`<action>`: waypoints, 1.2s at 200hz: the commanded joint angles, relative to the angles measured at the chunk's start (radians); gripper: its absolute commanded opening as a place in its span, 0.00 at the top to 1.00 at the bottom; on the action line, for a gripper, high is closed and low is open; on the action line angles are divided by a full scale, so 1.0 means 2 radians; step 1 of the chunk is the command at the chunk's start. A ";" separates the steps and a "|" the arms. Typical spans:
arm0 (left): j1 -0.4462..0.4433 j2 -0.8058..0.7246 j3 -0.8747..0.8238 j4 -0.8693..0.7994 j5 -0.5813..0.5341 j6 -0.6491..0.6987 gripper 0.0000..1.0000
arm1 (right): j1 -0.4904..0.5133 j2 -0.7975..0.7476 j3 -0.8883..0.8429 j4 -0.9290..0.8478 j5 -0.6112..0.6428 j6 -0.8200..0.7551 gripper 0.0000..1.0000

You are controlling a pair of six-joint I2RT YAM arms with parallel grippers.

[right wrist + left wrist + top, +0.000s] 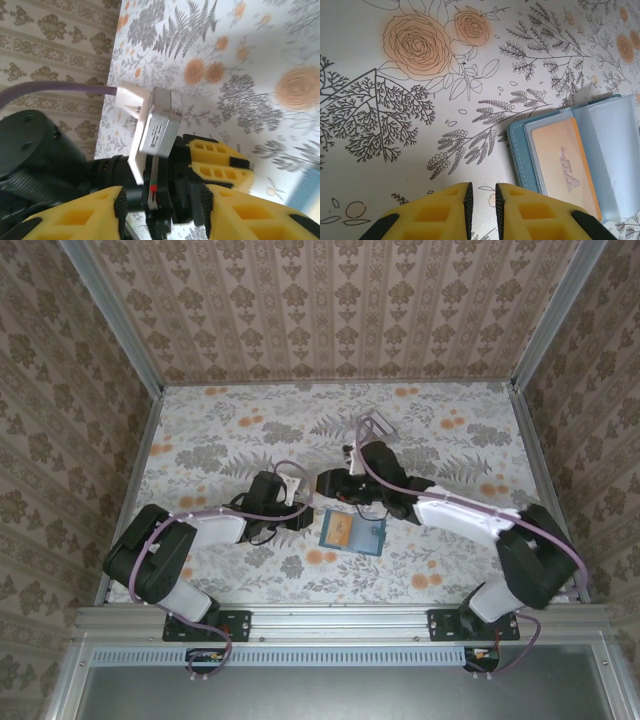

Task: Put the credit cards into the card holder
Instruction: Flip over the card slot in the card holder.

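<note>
So the card holder (352,533) is lying open and flat on the flowery counter (220,440), roughly in the middle between the two arms and closer to the near edge than the far one. In the left wrist view it's just off to the right of the left gripper (482,200), not touching it. You can see the teal cover with an orange-tan card (565,160) sitting under a clear inner pocket, and a second cloudy pocket flap to the right of that.

The left gripper's jaws are narrow, just a thin slit between the yellow fingers (440,212), and there's nothing in the slit. It hangs over bare counter next to the holder's left edge.

The right gripper (162,215) has its jaws standing well apart with nothing gripped. Its camera is looking between them straight at the left arm's wrist, which is really close, and a sliver of the teal holder peeks in at the right edge.

From the top view both wrists are bunched together just behind the holder. There's also a small pale stand (378,427) further back on the counter, well apart from the holder
</note>
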 commanded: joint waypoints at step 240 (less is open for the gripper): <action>0.002 0.011 0.008 0.009 0.016 -0.008 0.74 | 0.010 -0.068 -0.179 0.007 0.049 0.045 0.43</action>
